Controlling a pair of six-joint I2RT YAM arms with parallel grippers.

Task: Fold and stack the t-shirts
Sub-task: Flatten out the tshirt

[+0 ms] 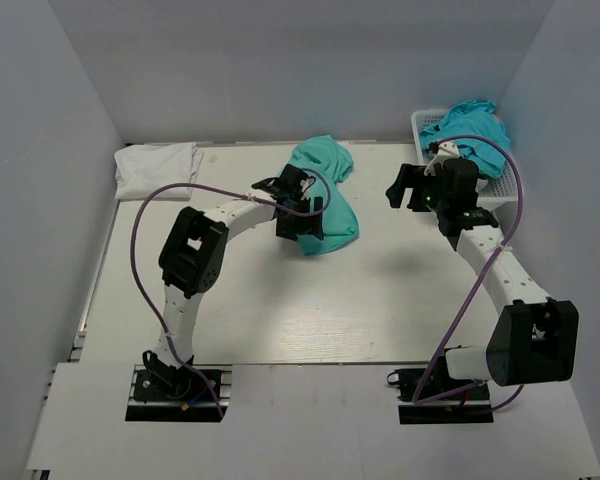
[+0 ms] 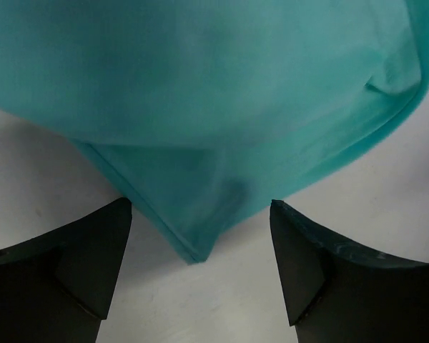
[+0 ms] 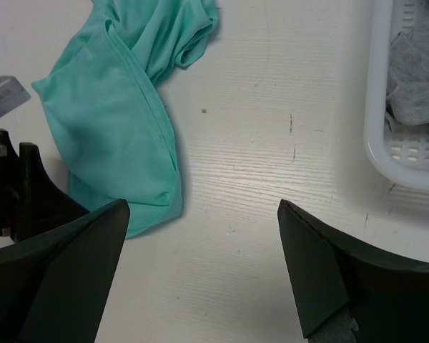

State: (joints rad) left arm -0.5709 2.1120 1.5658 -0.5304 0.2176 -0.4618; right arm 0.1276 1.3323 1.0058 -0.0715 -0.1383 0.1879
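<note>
A crumpled mint-green t-shirt point(image 1: 330, 190) lies at the middle back of the table. It fills the upper left wrist view point(image 2: 214, 93) and shows in the right wrist view point(image 3: 118, 121). My left gripper point(image 1: 298, 222) is open just above the shirt's near corner, its jaws either side of a fabric tip, not touching it. My right gripper point(image 1: 400, 190) is open and empty, above bare table between the shirt and the basket. A folded white t-shirt point(image 1: 158, 168) lies at the back left. Turquoise-blue t-shirts point(image 1: 467, 125) are heaped in the basket.
A white plastic mesh basket point(image 1: 500, 188) stands at the back right; its rim shows in the right wrist view point(image 3: 386, 153). Grey walls close the table on three sides. Purple cables loop off both arms.
</note>
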